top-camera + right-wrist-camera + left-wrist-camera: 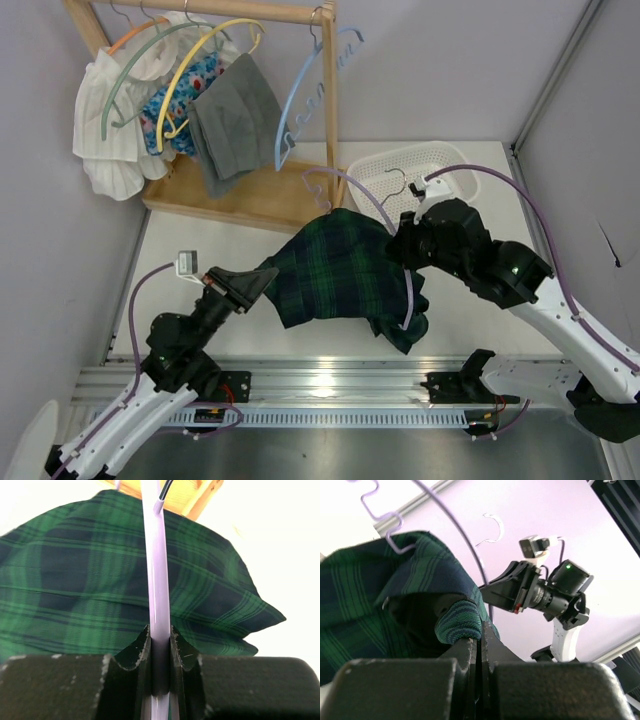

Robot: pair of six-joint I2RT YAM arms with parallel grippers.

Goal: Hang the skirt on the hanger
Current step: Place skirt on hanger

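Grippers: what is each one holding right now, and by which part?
Left gripper is shut on a bunched edge of the plaid skirt. Right gripper clamps the lilac hanger partway along its thin arm.

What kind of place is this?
Probably a robot test booth staged as a laundry corner: a wooden clothes rack, a white basket, plus a left arm and right arm bolted to a metal rail.
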